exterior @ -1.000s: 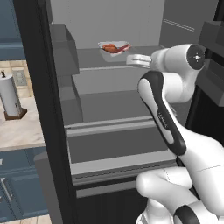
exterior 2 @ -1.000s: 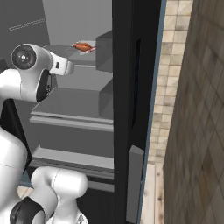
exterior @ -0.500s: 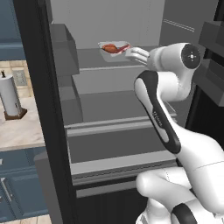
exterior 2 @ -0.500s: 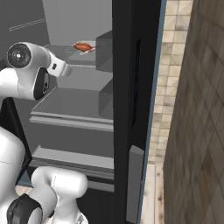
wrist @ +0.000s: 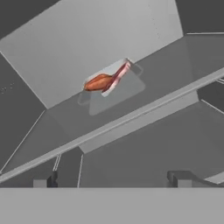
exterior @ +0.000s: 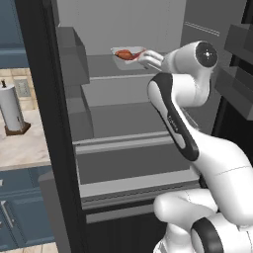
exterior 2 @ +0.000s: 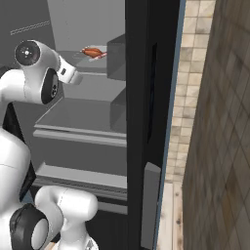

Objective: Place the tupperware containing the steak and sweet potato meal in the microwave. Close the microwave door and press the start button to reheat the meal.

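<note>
Translucent pale tupperware (wrist: 114, 89) on upper fridge shelf (wrist: 65, 118), holding orange sweet potato (wrist: 97, 82) and pink-red steak (wrist: 117, 77); fingers (wrist: 177, 179) spread open, short of it.

The tupperware (wrist: 114, 89) is a flat, see-through grey tray. It sits on a high grey fridge shelf (wrist: 70, 118). Inside it lie the orange sweet potato (wrist: 98, 82) and the red steak (wrist: 117, 77), touching each other.

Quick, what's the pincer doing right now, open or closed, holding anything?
Pincer: open and empty, near the edge of the tupperware on the upper fridge shelf.
</note>
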